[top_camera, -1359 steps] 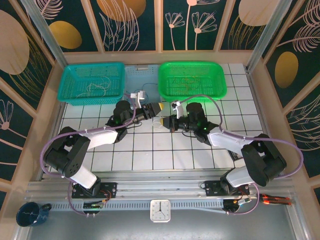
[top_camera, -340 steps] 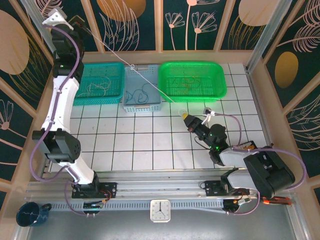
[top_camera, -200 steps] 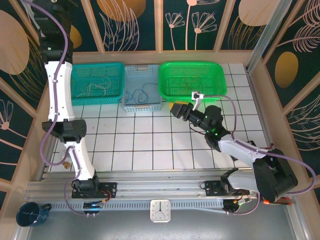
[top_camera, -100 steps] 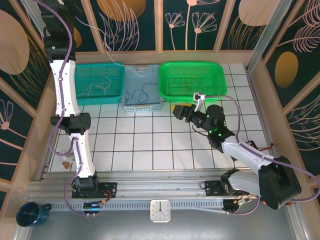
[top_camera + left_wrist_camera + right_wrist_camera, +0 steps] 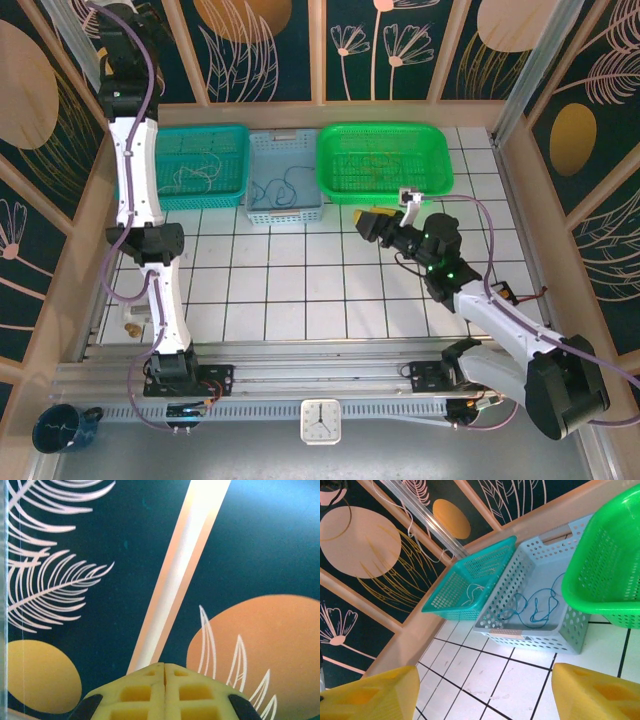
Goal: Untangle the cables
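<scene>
**Right pincer wide open before the baskets; left pincer shut, high up**

The right pincer (image 5: 480,696) is spread wide, and only the yellow tips of its fingers (image 5: 370,694) show, cut off at the bottom corners. It hangs over the white tiled desk (image 5: 300,290) with nothing between the fingers.

Straight ahead of it stands a pale blue basket (image 5: 555,630) with the blue cable (image 5: 532,607) lying loose inside. Further ahead and to the left, a teal basket (image 5: 470,580) holds the whitish cable (image 5: 472,592), thin and hard to follow through the mesh. On the right, a green basket (image 5: 605,565) is cut off by the frame edge; its contents cannot be made out.

The left pincer (image 5: 164,672) is raised against the patterned wall. Its pads are pressed together along a seam, and no cable is visible between them. From above, the left arm (image 5: 130,150) rises to the top edge.
</scene>
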You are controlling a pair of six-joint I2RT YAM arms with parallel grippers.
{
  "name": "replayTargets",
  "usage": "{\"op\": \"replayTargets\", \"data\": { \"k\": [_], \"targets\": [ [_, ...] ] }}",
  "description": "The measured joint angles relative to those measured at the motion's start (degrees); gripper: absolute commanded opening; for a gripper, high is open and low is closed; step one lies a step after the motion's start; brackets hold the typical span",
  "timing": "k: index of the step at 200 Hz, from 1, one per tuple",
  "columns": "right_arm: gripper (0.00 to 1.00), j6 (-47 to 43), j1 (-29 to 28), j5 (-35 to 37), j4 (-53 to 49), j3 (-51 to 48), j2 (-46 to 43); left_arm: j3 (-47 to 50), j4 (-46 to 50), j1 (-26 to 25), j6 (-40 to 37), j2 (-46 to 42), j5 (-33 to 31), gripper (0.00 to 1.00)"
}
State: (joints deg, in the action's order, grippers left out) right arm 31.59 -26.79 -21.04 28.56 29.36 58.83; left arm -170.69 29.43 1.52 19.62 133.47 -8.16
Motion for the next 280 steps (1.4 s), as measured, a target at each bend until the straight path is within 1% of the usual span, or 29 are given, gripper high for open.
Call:
{"op": "replayTargets", "data": {
  "k": [54,131,135,165,203,215,233,255,280],
  "targets": [
    [0.70,-0.22,0.76,0.02,-1.29,-1.53,-2.56,-0.11,3.04,0.00,-2.25,3.87,-1.66,0.00],
    [0.71,-1.31,2.01,1.09,-5.38,-2.56,-8.13,-0.11,9.70,0.00,-3.43,10.23,-2.86,0.00],
    [0.71,-1.33,2.12,1.18,-5.51,-2.56,-8.31,-0.11,9.92,0.00,-3.52,10.32,-2.91,0.04],
    [0.72,-1.55,2.78,1.46,-6.12,-2.58,-8.48,-0.13,11.21,0.00,-4.50,10.62,-3.32,0.48],
    [0.72,-1.73,3.32,1.46,-6.14,-2.75,-8.48,-0.22,11.34,0.00,-4.74,10.60,-4.57,0.78],
    [0.73,-1.75,3.52,1.46,-6.12,-2.75,-8.48,-0.22,11.32,0.00,-4.39,10.60,-4.83,0.85],
    [0.73,-1.75,3.96,1.46,-6.14,-2.75,-8.48,-0.22,11.43,0.00,-4.15,10.43,-5.62,0.91],
    [0.73,-1.95,4.59,1.44,-6.14,-2.75,-8.48,-0.22,12.83,0.00,-2.67,9.57,-6.12,0.95],
    [0.74,-2.80,5.35,1.33,-6.60,-2.60,-8.44,-0.22,17.20,0.00,-0.22,7.15,-6.16,0.97]
  ]
}}
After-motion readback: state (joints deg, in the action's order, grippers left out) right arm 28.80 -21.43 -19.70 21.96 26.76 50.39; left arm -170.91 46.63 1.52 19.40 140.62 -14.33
